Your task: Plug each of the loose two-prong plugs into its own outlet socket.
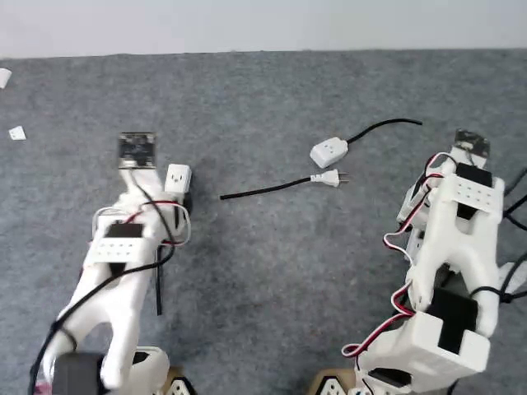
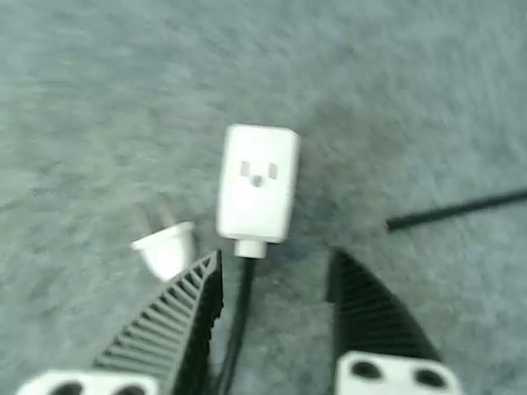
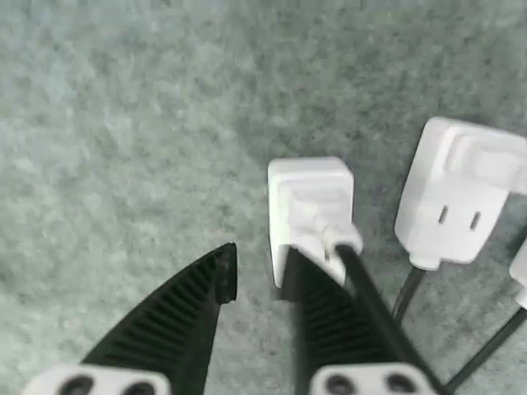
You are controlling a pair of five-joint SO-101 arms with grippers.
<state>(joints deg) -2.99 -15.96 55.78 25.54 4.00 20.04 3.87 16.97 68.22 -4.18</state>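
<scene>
The left hand (image 2: 277,262), fingers (image 2: 185,321) apart, hangs over a white outlet socket (image 2: 258,188) on the grey table (image 2: 412,90), with a loose plug (image 2: 167,247) just beside one finger. The right hand (image 3: 258,257), also apart, sits beside a second socket (image 3: 306,197)

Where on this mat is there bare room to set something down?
Bare: the mat along the far wall, and the stretch between the left arm and right arm, nearer their bases than the centre plug. Crowded: around that plug and the centre socket beside it, and at the left gripper, where the left socket and left plug lie.
</scene>
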